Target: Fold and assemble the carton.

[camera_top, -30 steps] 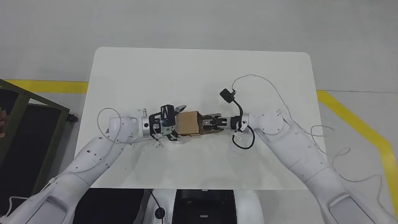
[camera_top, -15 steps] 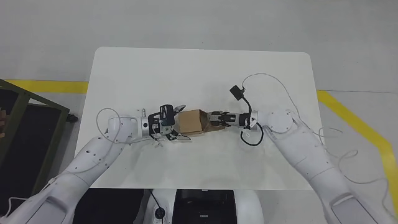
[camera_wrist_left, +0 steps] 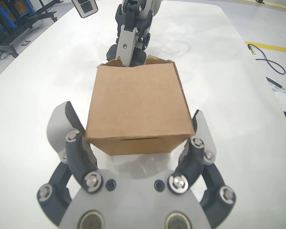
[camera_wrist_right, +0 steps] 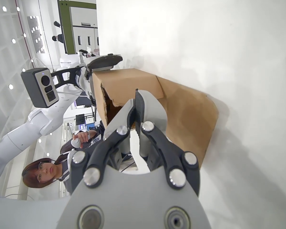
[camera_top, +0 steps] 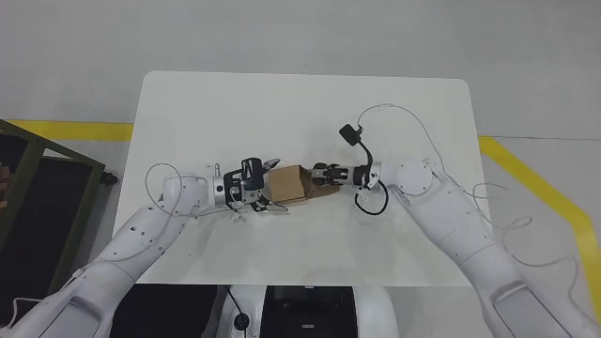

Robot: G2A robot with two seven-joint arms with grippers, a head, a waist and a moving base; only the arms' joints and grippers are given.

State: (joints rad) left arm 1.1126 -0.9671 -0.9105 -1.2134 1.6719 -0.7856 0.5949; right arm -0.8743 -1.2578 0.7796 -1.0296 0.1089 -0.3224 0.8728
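A white worktop (camera_top: 282,113) with rounded corners stands on a grey floor (camera_top: 282,9) marked with a yellow line (camera_top: 531,176). It carries one brown carton (camera_top: 285,184), lying on its side near the front middle. Two hands meet it: the left hand (camera_wrist_left: 133,120) has the closed end between its open fingers, and the right hand (camera_wrist_right: 134,101), fingers pressed together, sits at the open end, where one flap (camera_wrist_right: 188,120) lies flat on the worktop.

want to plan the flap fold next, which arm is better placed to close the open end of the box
Right. The right gripper sits at the open end of the box, fingers shut, next to the loose flap. The left gripper is open around the closed end.
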